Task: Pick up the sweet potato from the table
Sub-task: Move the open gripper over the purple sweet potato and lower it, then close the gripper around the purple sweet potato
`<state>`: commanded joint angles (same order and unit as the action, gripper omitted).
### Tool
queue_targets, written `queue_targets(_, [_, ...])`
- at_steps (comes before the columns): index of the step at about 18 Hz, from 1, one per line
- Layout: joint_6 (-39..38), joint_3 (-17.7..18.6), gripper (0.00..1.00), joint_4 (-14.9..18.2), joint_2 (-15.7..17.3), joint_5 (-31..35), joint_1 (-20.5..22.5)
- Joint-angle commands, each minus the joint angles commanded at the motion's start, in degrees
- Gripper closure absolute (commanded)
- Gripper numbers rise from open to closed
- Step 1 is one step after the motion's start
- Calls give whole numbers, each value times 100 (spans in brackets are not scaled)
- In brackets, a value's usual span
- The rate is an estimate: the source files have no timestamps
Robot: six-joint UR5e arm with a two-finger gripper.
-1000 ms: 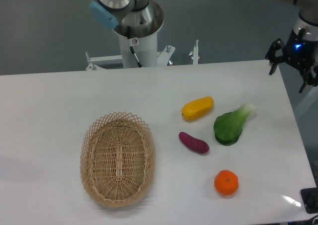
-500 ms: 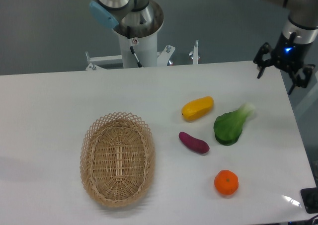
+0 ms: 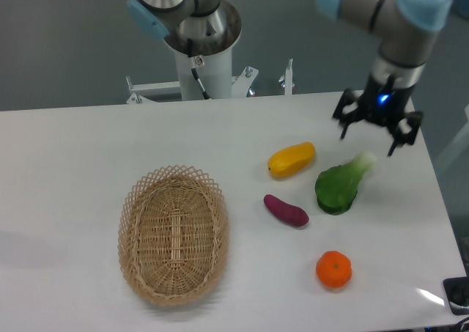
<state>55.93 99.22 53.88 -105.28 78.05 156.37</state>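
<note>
Sweet potato (image 3: 286, 210) lies on the table (image 3: 88, 141); the claw (image 3: 368, 137) hangs spread wide, holding nothing.

Bright even light, soft shadows

My gripper (image 3: 368, 138) hangs with fingers spread above the table (image 3: 88, 138), near the far right edge. Taking the sweet potato (image 3: 286, 210) as the mark: the bok choy (image 3: 339, 185) lies just right of it, between it and me. The yellow vegetable (image 3: 291, 160) sits just behind, the orange (image 3: 333, 268) front-right. The basket (image 3: 174, 234) stands well left; bare tabletop lies between.
</note>
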Motion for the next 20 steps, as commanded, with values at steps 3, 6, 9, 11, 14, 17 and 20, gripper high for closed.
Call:
queue_targets(3, [-756,167,0,-70,-194,44,-290])
queue_targets(6, [-1914,255,0,-604,-360,44,-449])
queue_targets(9, [-2919,395,0,-1396,-677,192,-642])
queue_targets(11, [-3244,518,0,-1661,-748,526,-704])
queue_targets(14, [-3474,598,0,-1688,-774,650,-713])
queue_targets(17, [-3448,598,0,-1679,-862,834,-853])
queue_targets(20, [-3579,598,0,-1679,-994,1002,-968])
